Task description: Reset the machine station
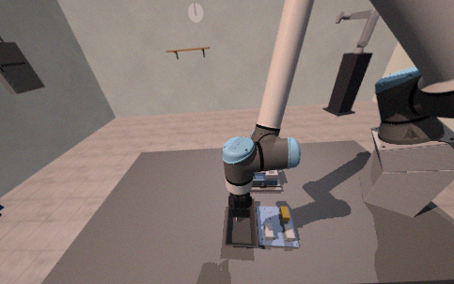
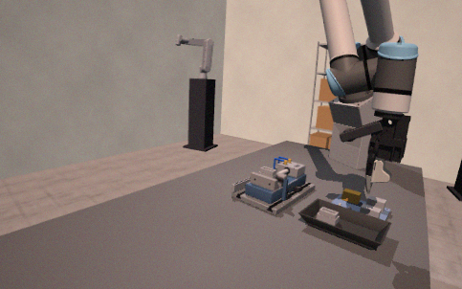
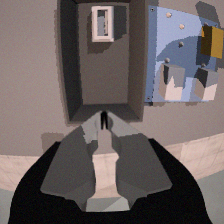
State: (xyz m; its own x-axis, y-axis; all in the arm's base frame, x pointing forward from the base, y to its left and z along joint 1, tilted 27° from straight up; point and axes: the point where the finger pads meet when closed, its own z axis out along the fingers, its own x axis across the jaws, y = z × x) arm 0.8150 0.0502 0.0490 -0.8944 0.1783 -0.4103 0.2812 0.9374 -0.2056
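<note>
My gripper (image 1: 240,213) (image 2: 368,184) (image 3: 104,112) is shut and empty. It hangs above one end of the black outfeed tray (image 1: 228,231) (image 2: 357,234) (image 3: 102,75). A finished part (image 2: 328,215) (image 3: 102,23) with a pocket lies flat, pocket up, at the tray's other end. The blue infeed plate (image 1: 277,244) (image 2: 337,203) (image 3: 165,45) sits beside the tray. It holds a yellow brass blank (image 1: 285,213) (image 2: 351,195) (image 3: 212,40) and two gray blanks (image 1: 269,231) (image 1: 289,232) (image 2: 378,206) (image 3: 175,87). The vise (image 1: 267,181) (image 2: 273,184) stands beyond the plate. I cannot tell what lies between its jaws.
The arm's base pedestal (image 1: 414,174) (image 2: 349,139) stands at the table's far corner. A black pedestal with another small arm (image 1: 348,82) (image 2: 201,115) stands on the floor, off the table. A shelf rack (image 2: 320,115) is by the wall.
</note>
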